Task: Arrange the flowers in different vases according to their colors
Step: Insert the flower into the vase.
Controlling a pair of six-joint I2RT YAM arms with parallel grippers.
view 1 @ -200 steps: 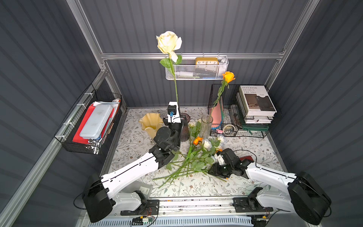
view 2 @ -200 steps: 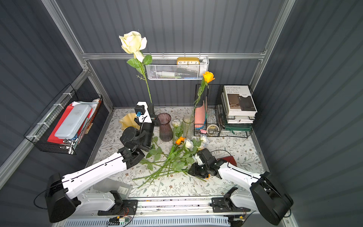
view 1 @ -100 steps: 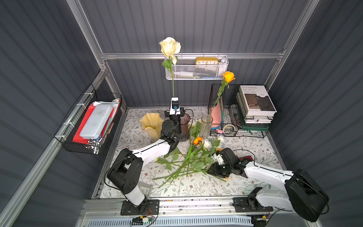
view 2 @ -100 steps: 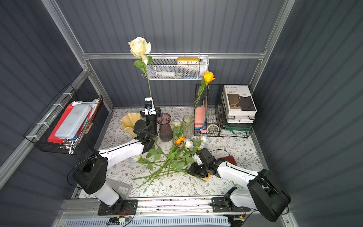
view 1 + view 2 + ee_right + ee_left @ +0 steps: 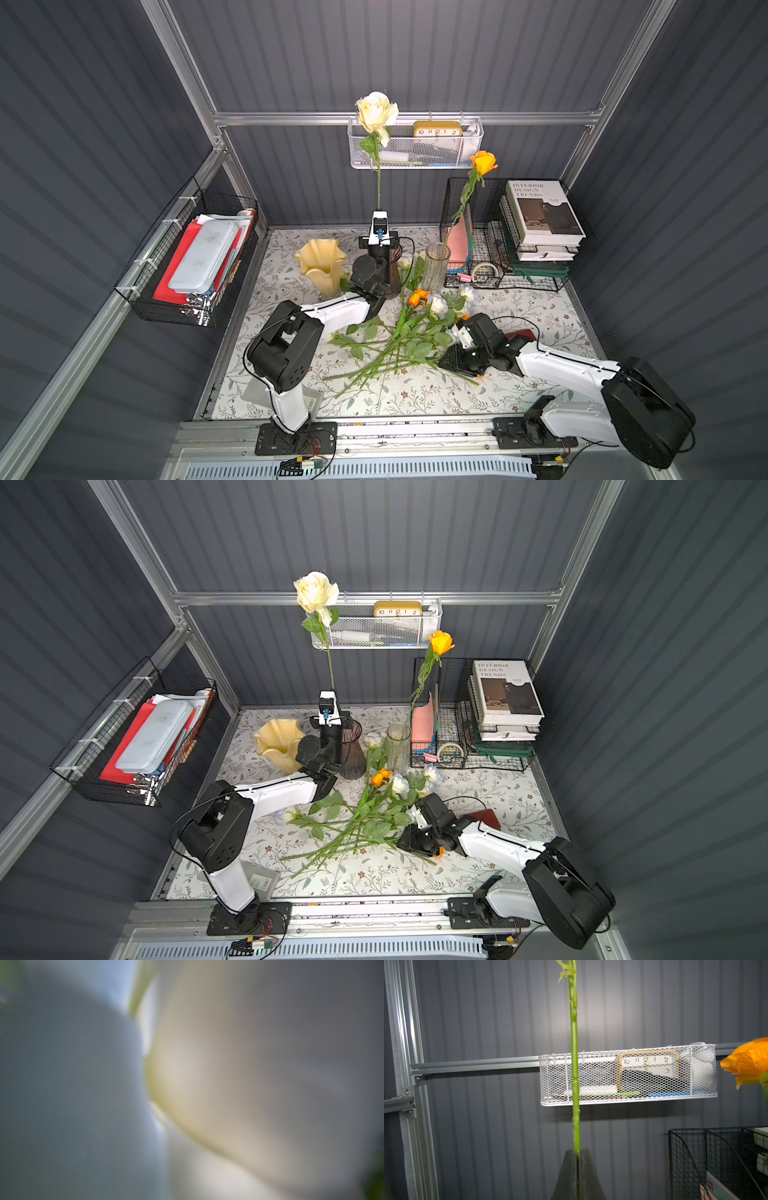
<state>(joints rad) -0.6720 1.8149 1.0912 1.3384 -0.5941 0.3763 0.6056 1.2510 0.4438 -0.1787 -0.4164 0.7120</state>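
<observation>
Rose stem [image 5: 574, 1064] clamped by left end effector [image 5: 577, 1152].

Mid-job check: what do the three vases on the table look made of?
Yellow vase: milky, glossy, wavy rim; glass or glazed ceramic, hard to tell.
Purple vase: tinted, see-through, ribbed; probably glass.
Clear vase: transparent, ribbed wall; glass or clear plastic.

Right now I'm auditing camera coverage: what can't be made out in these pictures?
- Right wrist view: only blurred pale petals against the lens.
- right gripper: in both top views its own wrist and the flower pile hide the jaws; open or shut unclear.
- cream rose: bloom cut off by the left wrist view's edge.
- purple vase: in a top view, mostly behind the left arm.
</observation>
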